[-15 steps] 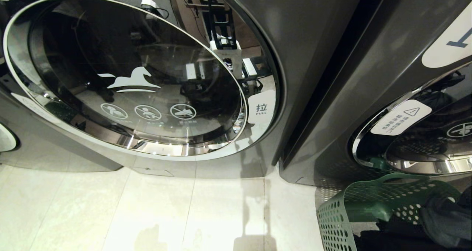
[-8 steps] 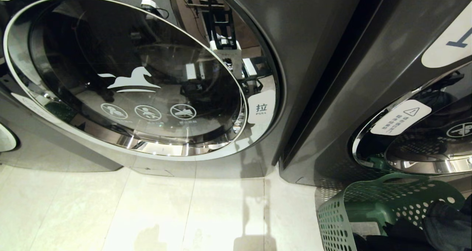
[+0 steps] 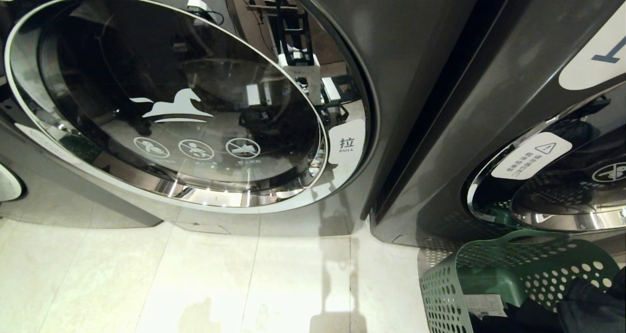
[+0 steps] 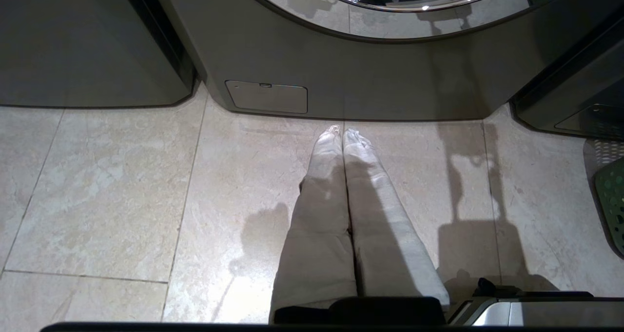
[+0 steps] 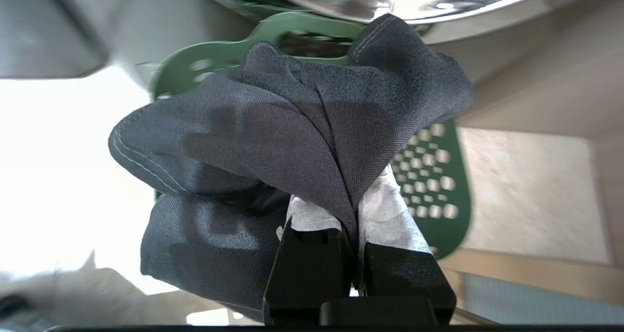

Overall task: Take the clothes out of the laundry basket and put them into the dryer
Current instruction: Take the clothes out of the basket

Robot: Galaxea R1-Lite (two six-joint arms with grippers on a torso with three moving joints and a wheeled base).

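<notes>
Clothes-wise, the right gripper (image 5: 352, 210) is pinched tight on a dark grey garment (image 5: 292, 127) bunched above the green laundry basket (image 3: 518, 269) at 4 o'clock, probably so it clears the rim, dryer door (image 3: 166, 103) looks closed.

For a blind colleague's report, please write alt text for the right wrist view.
The right gripper pinches a bunched dark grey garment in its shut jaws. Behind the cloth are the green perforated laundry basket and a shiny dryer door rim.

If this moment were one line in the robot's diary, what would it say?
right gripper: shut on dark grey cloth garment | above green perforated plastic laundry basket | left gripper: shut, idle over tiled floor
</notes>
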